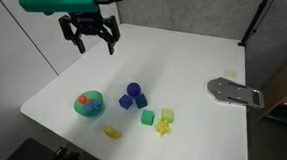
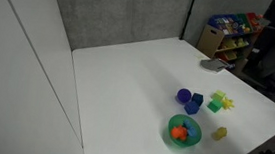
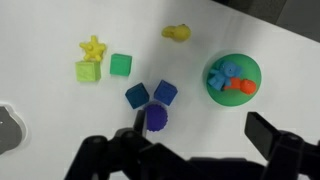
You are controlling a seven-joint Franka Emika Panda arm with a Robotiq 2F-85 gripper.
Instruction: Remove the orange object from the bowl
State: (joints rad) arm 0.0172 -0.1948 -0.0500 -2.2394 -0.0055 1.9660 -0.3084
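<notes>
The green bowl [image 1: 88, 105] stands on the white table; it shows in both exterior views [image 2: 184, 132] and in the wrist view [image 3: 233, 79]. The orange object [image 3: 243, 87] lies inside it beside a blue piece [image 3: 224, 76]; it also shows in both exterior views [image 1: 84, 98] [image 2: 179, 134]. My gripper [image 1: 91, 37] hangs high above the table between the bowl and the purple round piece, open and empty. In the wrist view its fingers [image 3: 196, 132] frame the purple round piece and bare table.
Two blue cubes [image 3: 150, 94], a purple round piece [image 3: 156, 119], a green cube [image 3: 121, 65], a lime block with a yellow star [image 3: 91, 59] and a yellow piece [image 3: 176, 32] lie near the bowl. A grey metal plate [image 1: 233, 91] lies near the table edge.
</notes>
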